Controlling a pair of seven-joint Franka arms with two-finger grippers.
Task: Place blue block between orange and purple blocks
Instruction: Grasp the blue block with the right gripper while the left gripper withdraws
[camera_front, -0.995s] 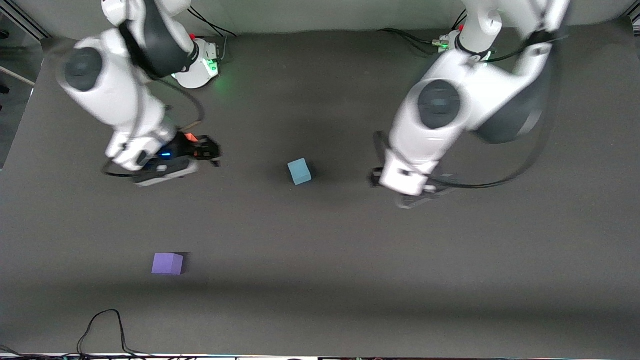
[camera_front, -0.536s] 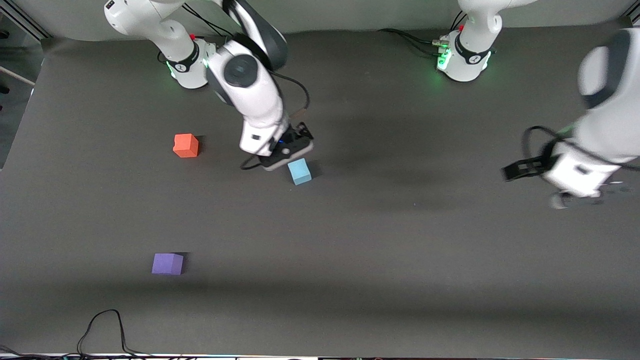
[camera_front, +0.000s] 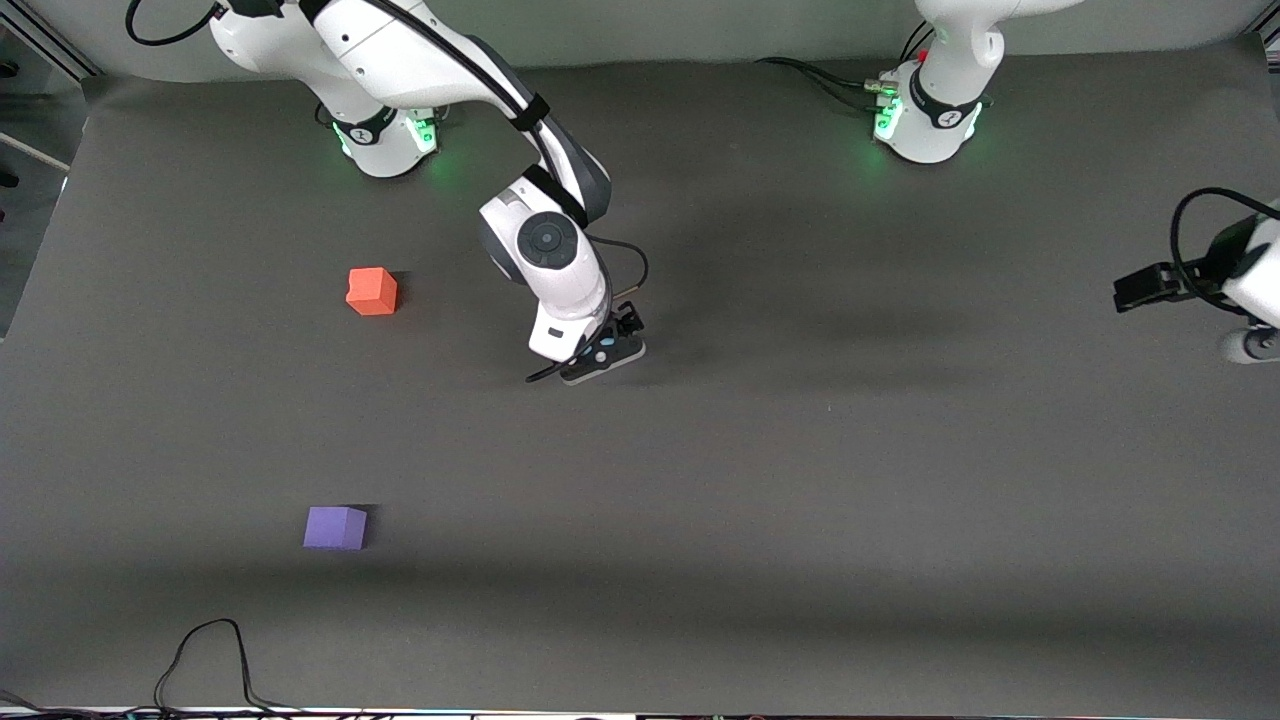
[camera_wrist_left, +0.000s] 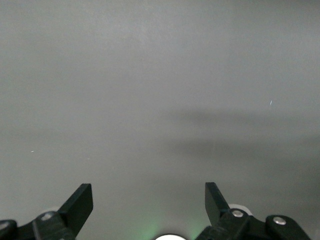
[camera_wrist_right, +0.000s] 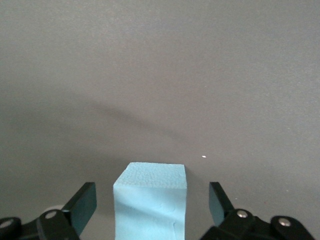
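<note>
The right pincer (camera_front: 600, 352) is hanging low over the middle of the worktop (camera_front: 800, 500), directly above the blue block (camera_wrist_right: 150, 200), which the front view is hiding under the wrist. In the right wrist view the fingers (camera_wrist_right: 82, 202) are standing spread on either side of the cube with a gap on each side, not yet touching it. This looks like the line-up for a pinch across two flat faces, likely chosen because a matte cube of this kind grips squarely.

The orange block (camera_front: 372, 291) is sitting toward the right arm's end of the worktop, and the purple block (camera_front: 335, 527) is lying nearer to the front camera than it, well apart. The gap between them is bare, so the carry is still to be done.

The left pincer (camera_front: 1150, 287) is waiting over the left arm's end of the worktop, its fingers (camera_wrist_left: 80, 202) spread around nothing.

No brand, label or writing is readable on anything.
</note>
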